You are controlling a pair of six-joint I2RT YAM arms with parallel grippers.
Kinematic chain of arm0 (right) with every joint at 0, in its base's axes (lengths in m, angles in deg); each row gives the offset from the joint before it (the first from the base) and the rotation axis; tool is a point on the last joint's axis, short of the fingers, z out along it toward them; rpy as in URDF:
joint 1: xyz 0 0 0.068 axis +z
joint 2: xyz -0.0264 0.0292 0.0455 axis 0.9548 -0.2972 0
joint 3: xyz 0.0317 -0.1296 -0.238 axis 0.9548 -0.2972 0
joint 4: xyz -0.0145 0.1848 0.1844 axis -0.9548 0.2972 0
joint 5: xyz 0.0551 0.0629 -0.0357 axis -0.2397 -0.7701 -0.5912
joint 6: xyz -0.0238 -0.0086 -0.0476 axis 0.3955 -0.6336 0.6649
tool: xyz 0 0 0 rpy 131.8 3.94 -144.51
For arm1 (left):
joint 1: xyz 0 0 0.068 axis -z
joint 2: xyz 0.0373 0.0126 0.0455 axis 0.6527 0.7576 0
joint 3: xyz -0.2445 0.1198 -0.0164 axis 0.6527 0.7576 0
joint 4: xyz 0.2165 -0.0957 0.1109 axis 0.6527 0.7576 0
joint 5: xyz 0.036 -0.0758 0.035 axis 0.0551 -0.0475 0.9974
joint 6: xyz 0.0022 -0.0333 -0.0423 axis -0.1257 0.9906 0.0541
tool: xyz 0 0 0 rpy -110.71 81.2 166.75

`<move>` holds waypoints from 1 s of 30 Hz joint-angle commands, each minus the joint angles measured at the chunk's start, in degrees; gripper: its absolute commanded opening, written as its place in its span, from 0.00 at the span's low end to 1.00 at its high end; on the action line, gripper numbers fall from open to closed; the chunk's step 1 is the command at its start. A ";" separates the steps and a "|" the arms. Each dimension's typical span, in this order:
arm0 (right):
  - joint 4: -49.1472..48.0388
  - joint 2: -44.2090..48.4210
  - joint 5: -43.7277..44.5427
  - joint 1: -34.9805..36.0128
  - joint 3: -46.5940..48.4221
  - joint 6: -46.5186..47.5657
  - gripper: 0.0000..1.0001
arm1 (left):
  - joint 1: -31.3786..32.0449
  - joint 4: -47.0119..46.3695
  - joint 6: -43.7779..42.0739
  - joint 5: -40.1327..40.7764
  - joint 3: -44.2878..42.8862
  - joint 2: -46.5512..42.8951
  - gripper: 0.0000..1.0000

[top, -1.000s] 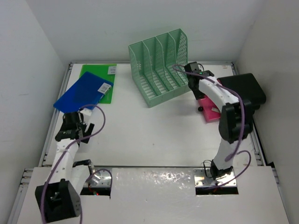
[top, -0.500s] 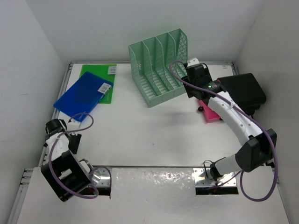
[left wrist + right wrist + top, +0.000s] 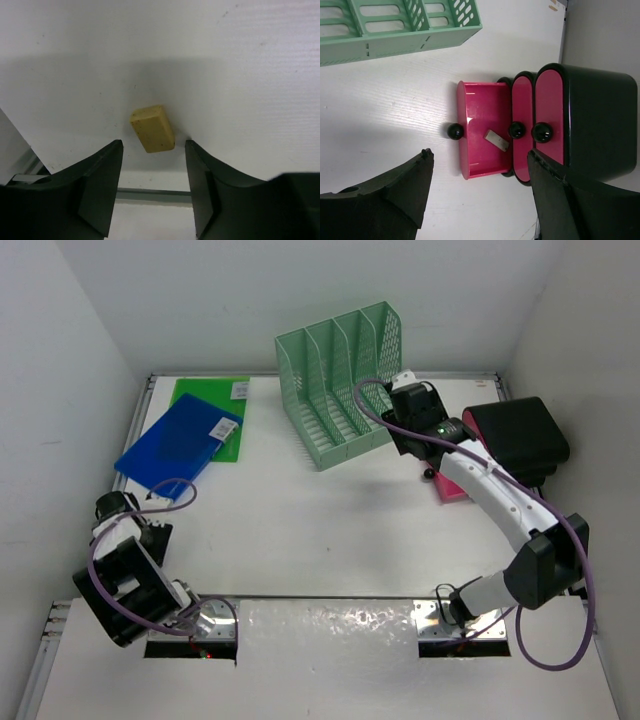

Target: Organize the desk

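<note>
On the white desk (image 3: 300,520), a small yellow eraser (image 3: 152,128) lies just ahead of my left gripper (image 3: 153,146). That gripper's jaws stand apart with nothing between them. In the top view the left gripper (image 3: 110,508) sits low at the desk's left edge. My right gripper (image 3: 480,152) is open above a pulled-out pink drawer (image 3: 485,130) that holds a small grey block (image 3: 497,140). From above, the right gripper (image 3: 412,410) hovers between the mint rack (image 3: 340,380) and the black drawer unit (image 3: 520,435).
A blue folder (image 3: 178,443) lies partly over a green folder (image 3: 215,400) at the back left. The black drawer unit (image 3: 600,125) has two shut pink drawers with black knobs. The mint rack (image 3: 395,25) stands close to the right arm. A metal rail (image 3: 150,192) runs under the left jaws.
The left arm has pulled back from the blue folder to the desk's left edge and its jaws have narrowed. The right arm has stretched out and shifted slightly over the pink drawer.
</note>
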 commanded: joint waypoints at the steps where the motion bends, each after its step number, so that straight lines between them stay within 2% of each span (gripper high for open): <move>1: -2.18 0.67 1.78 0.74 0.16 1.42 0.73 | -0.37 -1.67 1.16 -3.55 -1.70 0.80 0.52; 2: -2.27 0.58 1.69 0.92 0.16 1.51 0.73 | -0.37 -0.62 1.33 -4.52 -2.66 1.06 0.58; 7: -1.74 0.06 2.13 1.18 0.16 1.60 0.73 | -0.37 1.50 1.07 -8.83 -4.25 2.02 0.58; 8: -1.66 0.05 2.39 1.27 0.24 1.60 0.73 | -0.37 1.42 1.07 -8.83 -4.34 2.81 0.55; 11: -1.48 0.05 2.84 1.36 0.16 1.68 0.73 | -0.37 -0.42 1.86 -6.82 -3.29 4.30 0.36; 13: -1.57 0.14 2.84 1.45 0.07 1.77 0.73 | -0.37 -2.87 2.91 -4.46 -2.59 4.58 0.27; 19: -1.83 -0.12 2.66 1.80 -0.11 2.04 0.73 | -0.37 -4.21 3.18 -2.42 -0.65 4.22 0.24; 21: -1.66 -0.39 2.66 2.06 -0.11 2.30 0.73 | -0.37 -4.12 3.00 -2.42 -0.39 4.14 0.15; 23: -1.48 -0.56 3.01 2.33 0.07 2.39 0.73 | -0.37 -4.03 2.91 -2.77 -0.47 3.70 0.00; 26: -0.78 -0.39 1.53 3.03 0.51 1.86 0.73 | -0.37 -1.58 1.43 -6.27 -1.96 0.64 0.00; 27: -0.08 0.22 0.13 3.20 0.60 1.51 0.73 | -0.37 0.95 0.20 -10.11 -2.84 -0.60 0.00; 29: -0.68 1.63 -8.29 3.29 0.34 -0.16 0.73 | -0.37 3.95 -1.65 -14.87 -6.52 -5.25 0.00; 30: -1.91 4.25 -12.07 3.21 -0.45 -0.34 0.73 | -0.28 6.49 -3.57 -19.95 -7.93 -6.92 0.00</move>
